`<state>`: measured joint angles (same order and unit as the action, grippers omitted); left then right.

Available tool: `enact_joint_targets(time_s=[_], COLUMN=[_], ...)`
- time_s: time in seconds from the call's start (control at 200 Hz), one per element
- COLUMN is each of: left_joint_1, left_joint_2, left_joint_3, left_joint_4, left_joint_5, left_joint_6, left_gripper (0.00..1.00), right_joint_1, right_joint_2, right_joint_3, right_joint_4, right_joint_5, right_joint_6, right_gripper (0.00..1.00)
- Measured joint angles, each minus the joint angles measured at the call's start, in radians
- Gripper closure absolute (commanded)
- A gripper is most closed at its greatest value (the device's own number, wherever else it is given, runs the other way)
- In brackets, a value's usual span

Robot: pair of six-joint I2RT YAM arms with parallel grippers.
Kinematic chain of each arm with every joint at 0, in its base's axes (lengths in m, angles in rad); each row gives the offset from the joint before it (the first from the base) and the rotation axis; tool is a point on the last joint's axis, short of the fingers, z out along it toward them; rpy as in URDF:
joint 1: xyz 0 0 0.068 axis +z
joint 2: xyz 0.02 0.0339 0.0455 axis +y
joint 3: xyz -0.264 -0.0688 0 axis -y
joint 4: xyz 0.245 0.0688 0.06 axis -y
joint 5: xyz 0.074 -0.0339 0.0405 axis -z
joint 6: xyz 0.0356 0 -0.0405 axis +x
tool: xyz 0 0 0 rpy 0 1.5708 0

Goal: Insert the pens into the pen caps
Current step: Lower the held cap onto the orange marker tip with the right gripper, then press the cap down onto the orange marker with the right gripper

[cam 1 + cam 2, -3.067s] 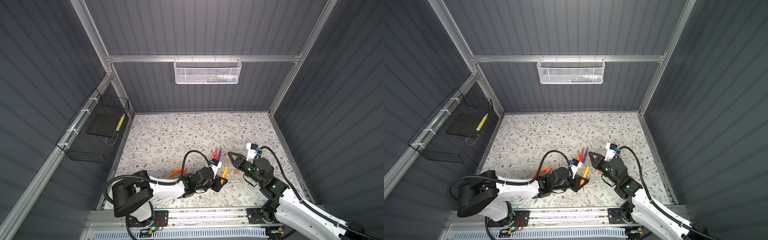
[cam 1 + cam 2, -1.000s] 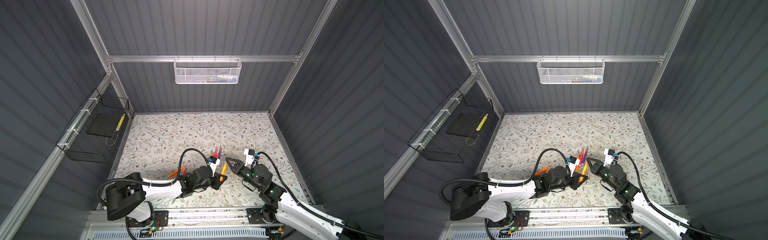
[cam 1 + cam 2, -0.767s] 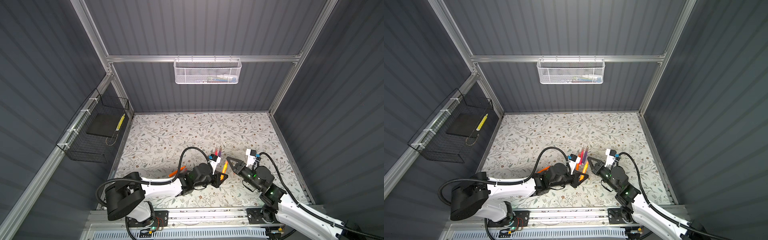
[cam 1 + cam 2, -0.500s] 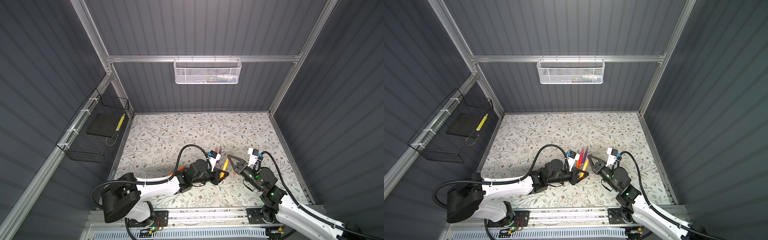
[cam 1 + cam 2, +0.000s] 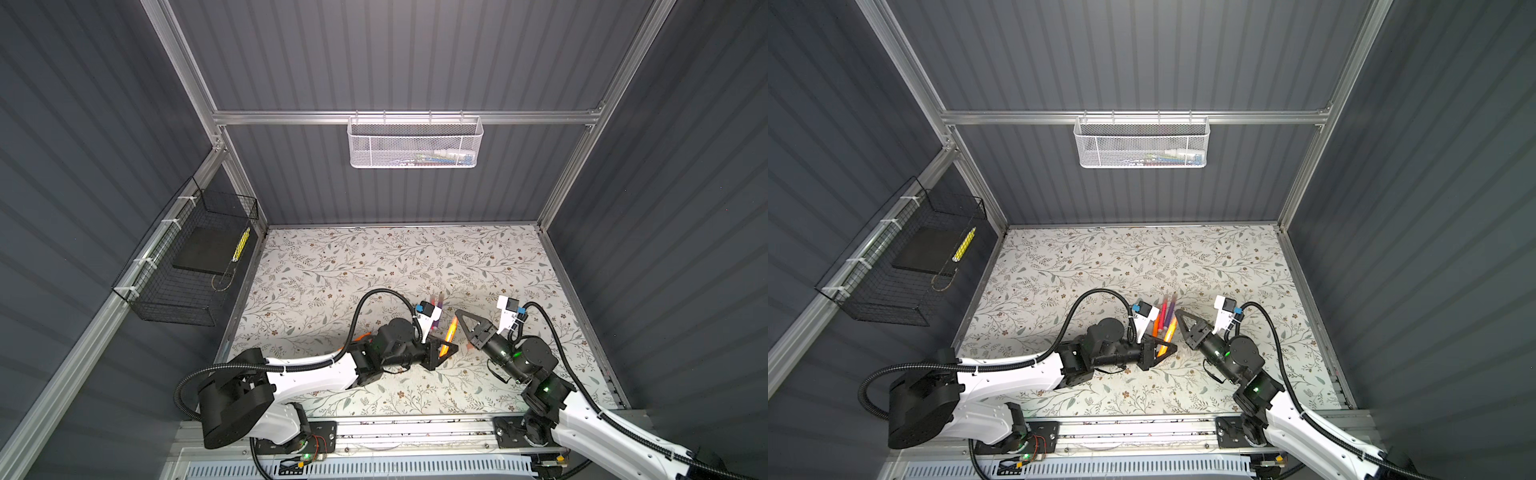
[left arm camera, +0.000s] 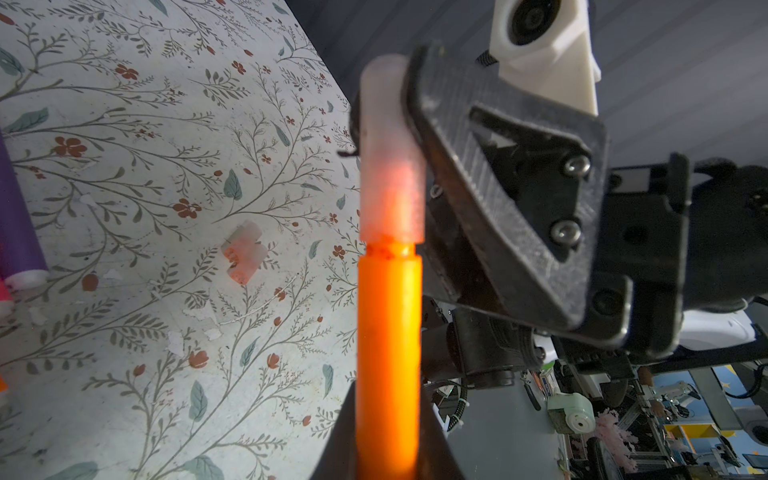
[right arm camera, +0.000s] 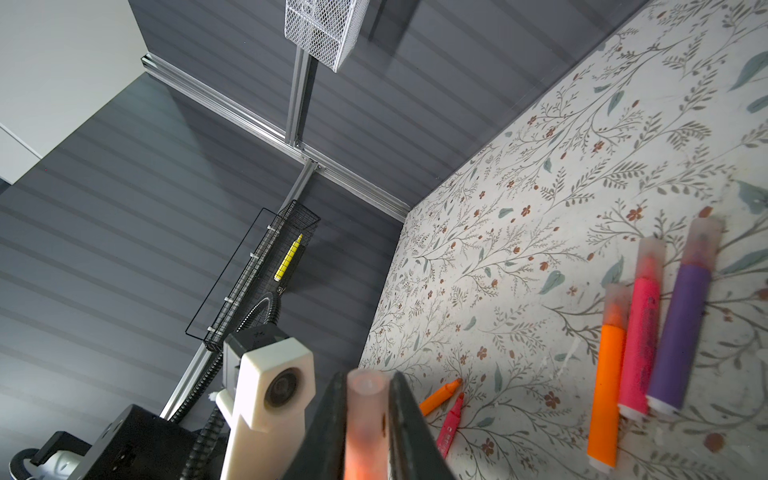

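Observation:
My left gripper (image 6: pixel 388 432) is shut on an orange pen (image 6: pixel 388 353), seen in both top views (image 5: pixel 450 334) (image 5: pixel 1169 332). A translucent pen cap (image 6: pixel 388 166) sits over its tip, with a narrow gap to the barrel. My right gripper (image 7: pixel 366 386) is opening around that pen cap (image 7: pixel 366 415), one finger (image 6: pixel 498 208) alongside it. Both grippers meet near the table's front middle (image 5: pixel 446 349) (image 5: pixel 461 316). Capped orange (image 7: pixel 607 374), pink (image 7: pixel 642 340) and purple (image 7: pixel 679 332) pens lie side by side. Uncapped orange (image 7: pixel 440 397) and red (image 7: pixel 451 424) pens lie apart from them.
Two loose pen caps (image 6: pixel 245 253) lie together on the floral table (image 5: pixel 374 266). A white mesh basket (image 5: pixel 415 143) hangs on the back wall. A black wire basket (image 5: pixel 187 266) with a yellow marker hangs on the left wall.
The left gripper has shifted slightly away from the front edge, with both grippers joined at the orange pen and its cap. The left arm has lifted higher.

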<state>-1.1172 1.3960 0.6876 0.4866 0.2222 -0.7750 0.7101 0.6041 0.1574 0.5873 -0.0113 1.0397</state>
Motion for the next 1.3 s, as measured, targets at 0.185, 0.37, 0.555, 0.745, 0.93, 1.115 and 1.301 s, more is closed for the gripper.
enact_joint_targets(time_s=[0.185, 0.37, 0.555, 0.745, 0.93, 1.115, 1.301], left_joint_1=[0.000, 0.000, 0.000, 0.000, 0.006, 0.006, 0.006], left_joint_2=[0.000, -0.002, -0.009, -0.020, -0.043, -0.052, -0.053], left_joint_3=[0.000, 0.000, 0.000, 0.000, 0.000, 0.000, 0.000], left_joint_4=[0.001, 0.001, 0.001, 0.001, 0.029, 0.048, 0.050], left_joint_5=[0.001, 0.004, 0.003, -0.005, -0.014, -0.016, -0.024], left_joint_6=[0.000, 0.000, 0.004, 0.005, 0.017, 0.035, 0.049], left_gripper=[1.00, 1.00, 1.00, 1.00, 1.00, 1.00, 1.00], right_joint_1=[0.003, 0.005, 0.006, 0.006, 0.006, 0.006, 0.006], right_joint_2=[-0.017, -0.046, -0.093, -0.119, -0.111, -0.094, -0.063], right_joint_3=[0.000, 0.002, 0.002, 0.002, 0.014, 0.087, 0.173], right_joint_4=[-0.045, -0.086, -0.128, -0.149, -0.198, -0.255, -0.276], right_joint_5=[0.000, 0.000, 0.000, -0.001, -0.002, -0.005, 0.003], right_joint_6=[-0.011, -0.015, -0.020, -0.020, -0.045, -0.079, -0.115], right_gripper=[0.65, 0.63, 0.63, 0.60, 0.53, 0.49, 0.49])
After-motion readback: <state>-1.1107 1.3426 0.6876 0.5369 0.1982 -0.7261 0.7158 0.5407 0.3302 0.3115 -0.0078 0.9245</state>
